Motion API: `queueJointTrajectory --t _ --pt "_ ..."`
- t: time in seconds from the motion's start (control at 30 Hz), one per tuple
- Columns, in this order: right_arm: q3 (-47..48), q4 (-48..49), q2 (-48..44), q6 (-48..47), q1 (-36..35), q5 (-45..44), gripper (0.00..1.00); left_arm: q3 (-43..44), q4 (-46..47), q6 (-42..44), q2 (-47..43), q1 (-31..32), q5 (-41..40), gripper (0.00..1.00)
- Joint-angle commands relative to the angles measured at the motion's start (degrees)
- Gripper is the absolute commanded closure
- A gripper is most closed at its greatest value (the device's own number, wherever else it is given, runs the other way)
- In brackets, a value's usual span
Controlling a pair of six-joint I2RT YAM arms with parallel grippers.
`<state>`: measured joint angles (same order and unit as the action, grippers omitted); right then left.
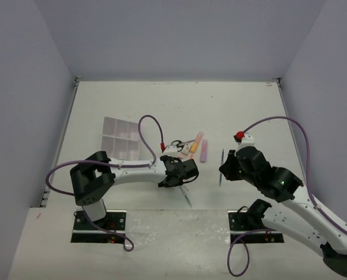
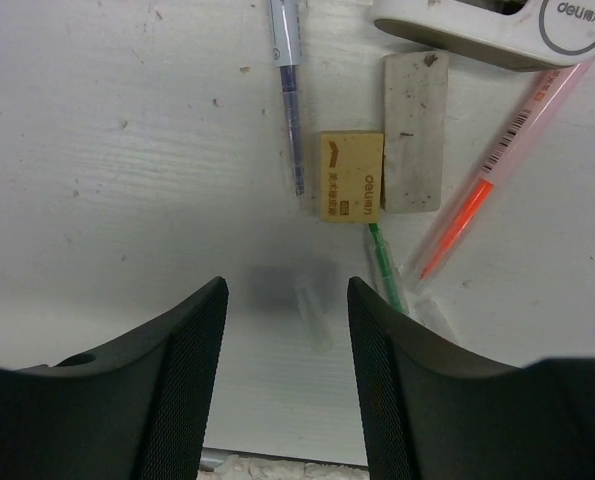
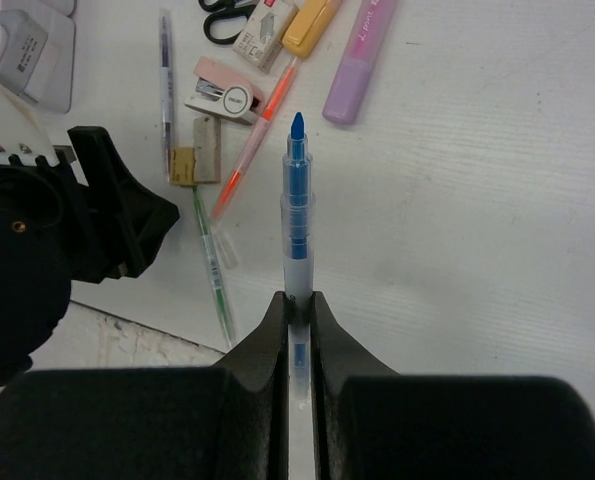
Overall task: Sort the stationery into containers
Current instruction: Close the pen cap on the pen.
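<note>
My right gripper (image 3: 297,300) is shut on a clear pen with a blue tip (image 3: 296,200) and holds it over bare table; in the top view the gripper (image 1: 225,168) is right of the pile. My left gripper (image 2: 287,300) is open over a small clear pen cap (image 2: 313,312), near the table's front edge (image 1: 172,179). Ahead of it lie a tan eraser (image 2: 351,177), a grey eraser (image 2: 414,132), a grey pen (image 2: 289,100), a green pen (image 2: 382,265) and an orange-pink pen (image 2: 497,165). The clear organiser box (image 1: 121,139) sits far left.
The pile also holds black scissors (image 1: 178,143), an orange marker (image 1: 196,142), a lilac bar (image 1: 203,150) and a pink stapler (image 3: 225,92). A thin pen (image 1: 186,195) lies by the front edge. Grey walls enclose the table on three sides.
</note>
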<state>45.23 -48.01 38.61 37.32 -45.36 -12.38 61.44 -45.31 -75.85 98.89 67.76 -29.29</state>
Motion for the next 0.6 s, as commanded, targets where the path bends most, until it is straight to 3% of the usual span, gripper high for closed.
queueJointTrajectory --t 0.0,0.17,0.57 --pt "-0.64 1.98 -1.18 0.50 0.07 -0.80 1.00 5.18 -7.76 -6.80 4.78 1.06 -0.60 0.46" --pt "-1.23 3.04 -3.29 0.19 0.01 0.37 1.00 6.58 -10.34 -8.61 7.21 2.50 0.46 0.48" --pt "-1.56 3.99 -4.35 -0.69 -0.08 2.15 1.00 4.51 -5.26 -8.96 6.65 2.91 2.94 0.51"
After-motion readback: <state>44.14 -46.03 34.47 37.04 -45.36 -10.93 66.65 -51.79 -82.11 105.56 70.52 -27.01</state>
